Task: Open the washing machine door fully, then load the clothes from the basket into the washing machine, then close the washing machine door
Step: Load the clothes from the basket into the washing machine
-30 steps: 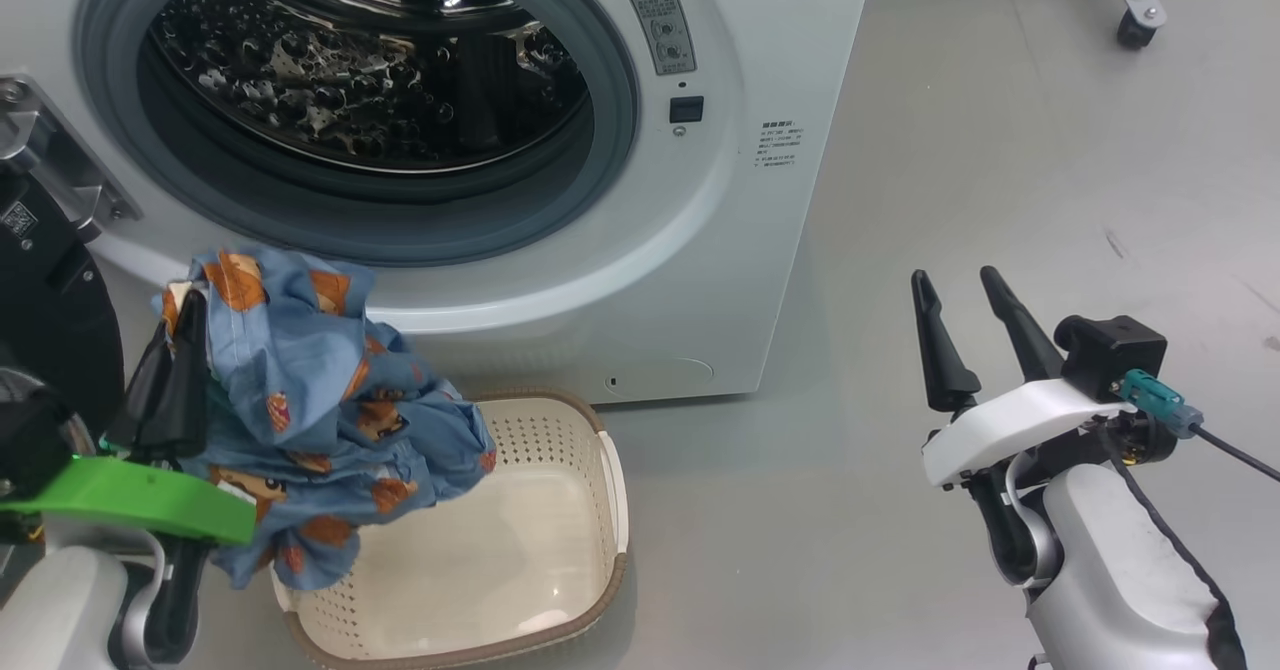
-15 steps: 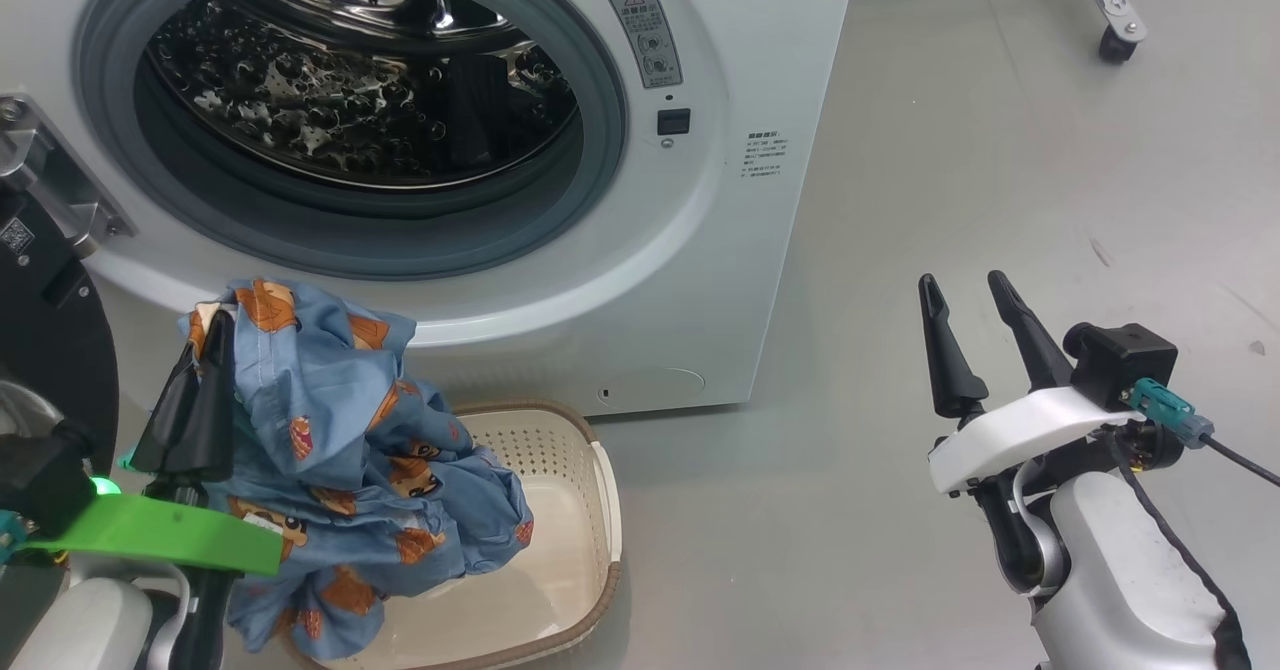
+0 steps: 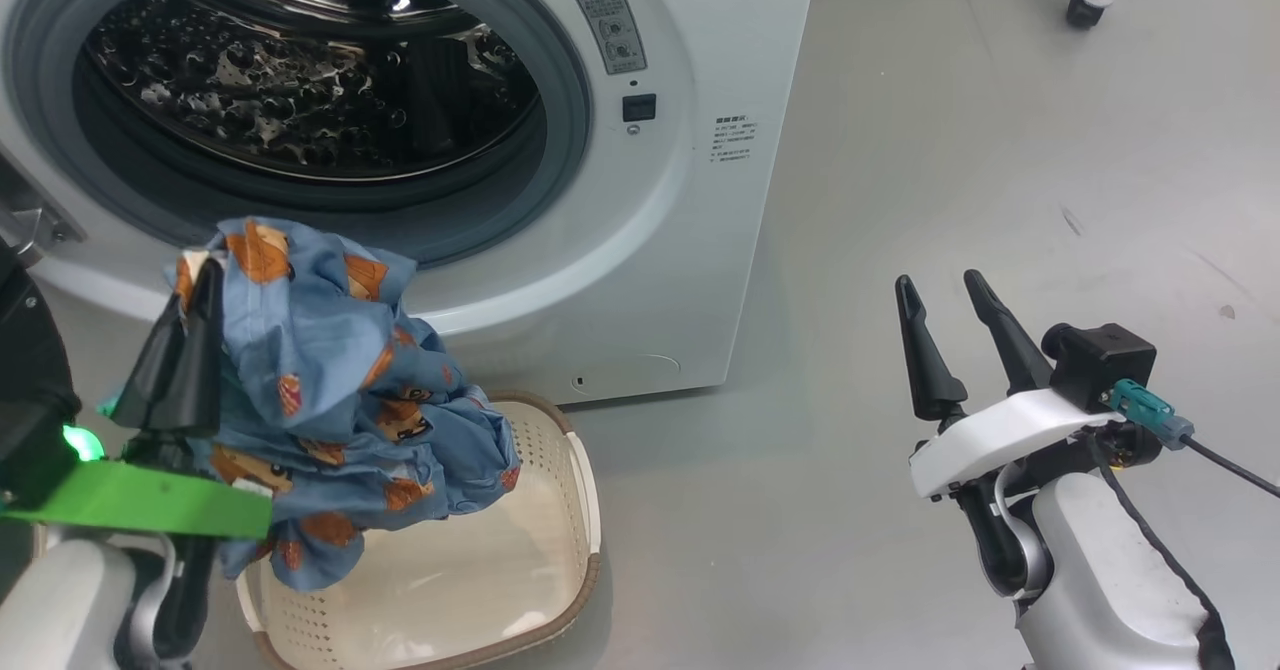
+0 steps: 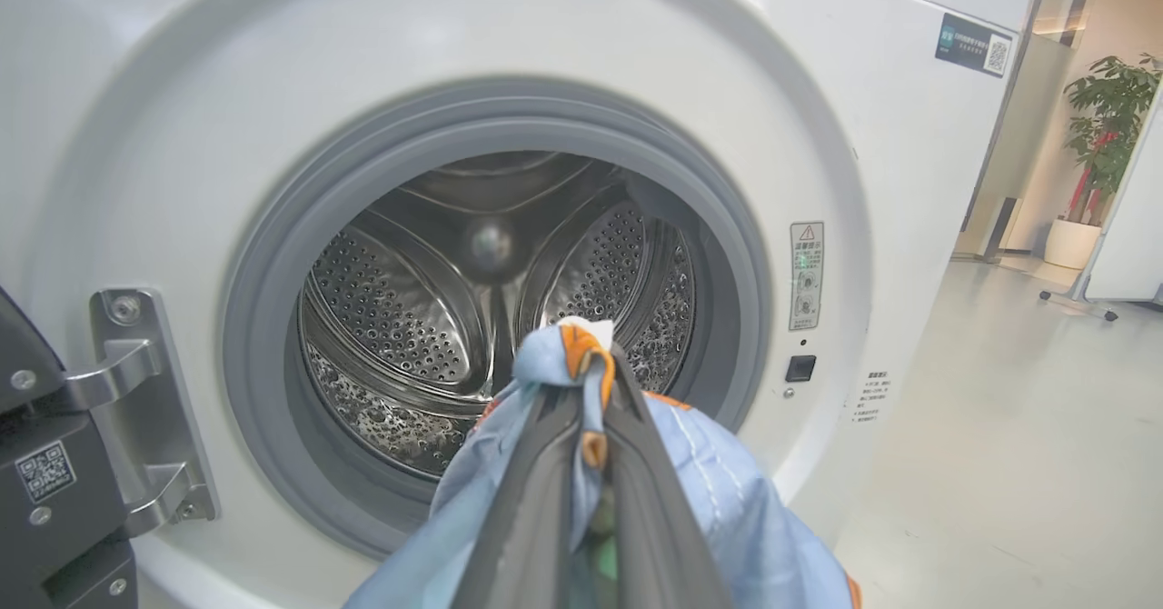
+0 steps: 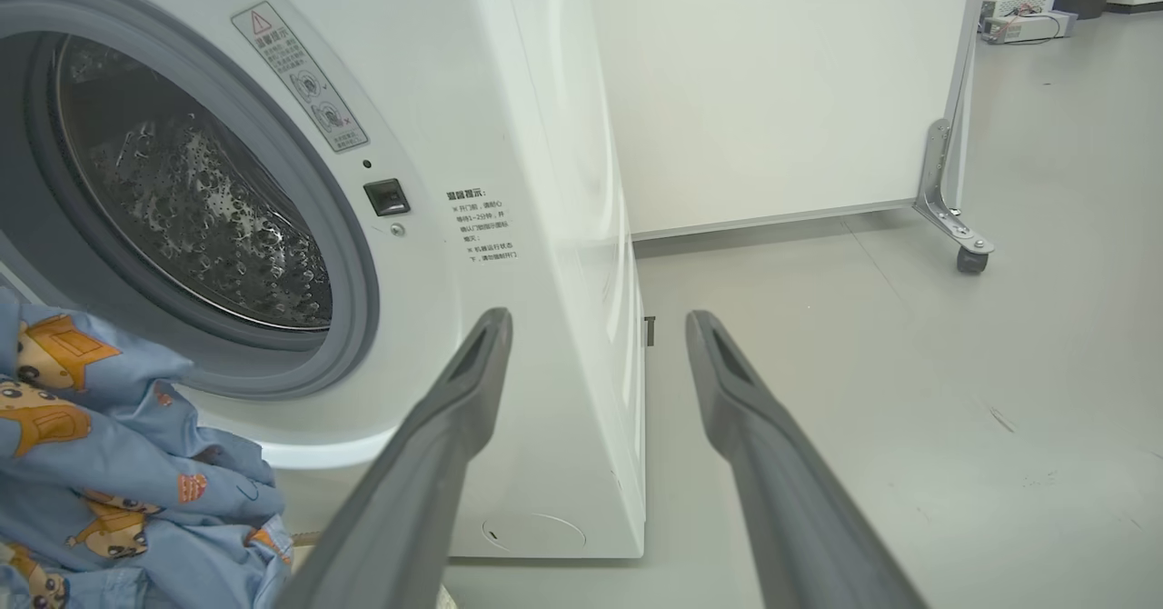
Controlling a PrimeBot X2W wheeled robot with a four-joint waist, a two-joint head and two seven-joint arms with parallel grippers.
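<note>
Light-blue fabric garment printed with orange and brown cartoon figures [image 3: 330, 390]: bunched, hanging from the left gripper [image 3: 200, 275]. Its two dark fingers are clenched on a fold at the garment's top. Pinching there lets the rest hang free as one bundle.

- Garment's lower part hangs over the left side of the cream-white perforated plastic basket with brown woven-look rim [image 3: 585, 510]. Cannot tell whether the hem has cleared it. Basket stands on the grey floor [image 3: 900, 150], just before the big white front-loading washing machine [image 3: 700, 250].
- Round door with glossy black rim [image 4: 54, 500] is swung out to the left on its hinge. Mouth unobstructed; perforated steel drum [image 3: 300, 80] looks bare.
- Left wrist view: clamped fingertips point straight at the drum opening, low in the grey rubber seal [image 3: 570, 150]. Judgement: carry phase, lined up for a push inward.
- Right gripper [image 3: 938, 280]: fingers spread apart, holding nothing, well off to the right above bare floor, probably parked clear of the loading path.
</note>
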